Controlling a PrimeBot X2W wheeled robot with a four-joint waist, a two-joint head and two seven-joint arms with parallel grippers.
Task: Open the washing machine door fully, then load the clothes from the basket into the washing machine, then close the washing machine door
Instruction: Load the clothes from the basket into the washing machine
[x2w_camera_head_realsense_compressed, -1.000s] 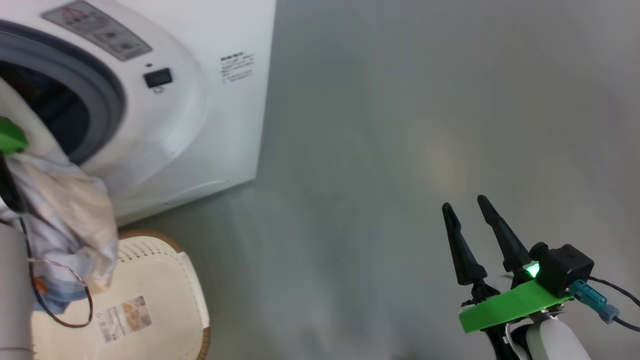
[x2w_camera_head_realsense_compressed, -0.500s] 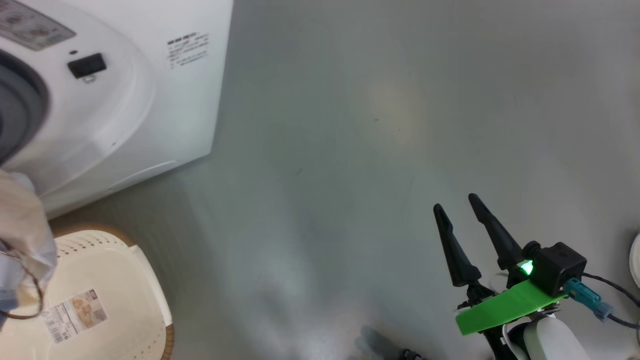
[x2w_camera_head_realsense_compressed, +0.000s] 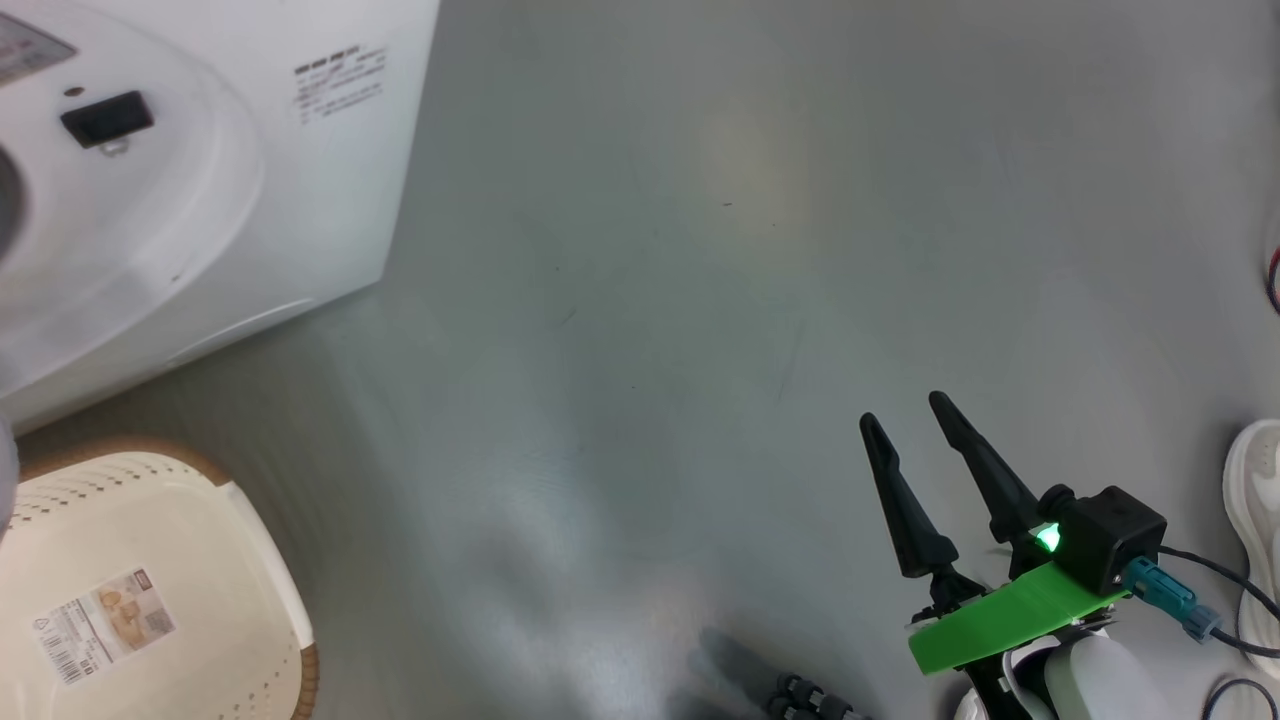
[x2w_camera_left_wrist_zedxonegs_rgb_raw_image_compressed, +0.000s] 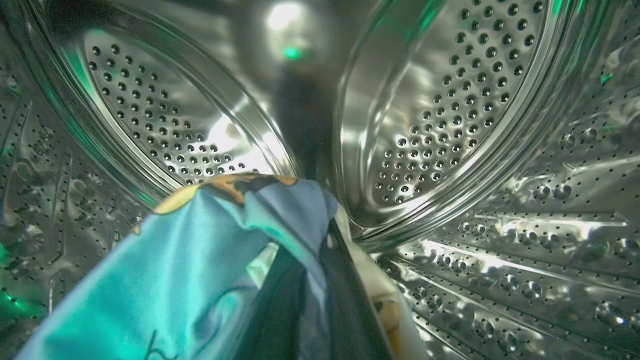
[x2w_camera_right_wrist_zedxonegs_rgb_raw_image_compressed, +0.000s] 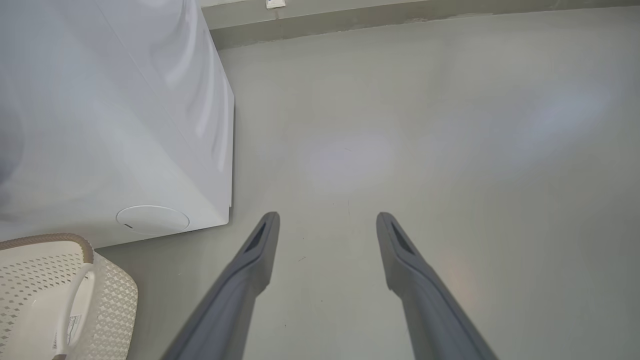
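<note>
The washing machine (x2w_camera_head_realsense_compressed: 220, 200) stands on the floor (x2w_camera_head_realsense_compressed: 700, 250) at ten o'clock of the head view, the basket (x2w_camera_head_realsense_compressed: 150, 560) just before it at eight o'clock with a label (x2w_camera_head_realsense_compressed: 100, 625) on its bottom. The right end effector (x2w_camera_head_realsense_compressed: 903, 410) hangs over the floor at four o'clock, well apart from both, a shoe (x2w_camera_head_realsense_compressed: 1255, 510) at its three o'clock. In the left wrist view the clothes (x2w_camera_left_wrist_zedxonegs_rgb_raw_image_compressed: 200, 260) lie inside the drum (x2w_camera_left_wrist_zedxonegs_rgb_raw_image_compressed: 450, 100) at seven o'clock.
</note>
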